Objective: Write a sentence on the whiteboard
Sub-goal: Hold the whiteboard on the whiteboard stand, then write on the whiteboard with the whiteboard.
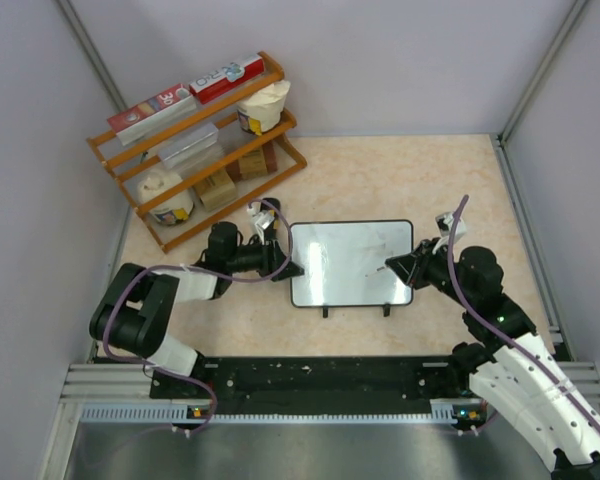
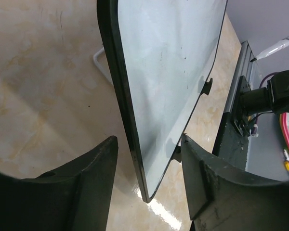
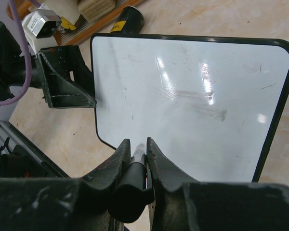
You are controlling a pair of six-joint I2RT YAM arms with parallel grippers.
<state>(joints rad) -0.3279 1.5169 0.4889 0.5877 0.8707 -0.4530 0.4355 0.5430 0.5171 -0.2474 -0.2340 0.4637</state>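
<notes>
Straddling the whiteboard (image 1: 351,263) edge, left gripper (image 1: 294,270) spread, right gripper (image 1: 391,267) pinching a marker (image 3: 137,155) by its right side

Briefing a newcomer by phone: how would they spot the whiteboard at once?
On the beige table, between the left gripper and right gripper, sits the whiteboard. Unlike the boxes on the wooden rack behind, it is flat, white, black-framed, with two feet.
</notes>
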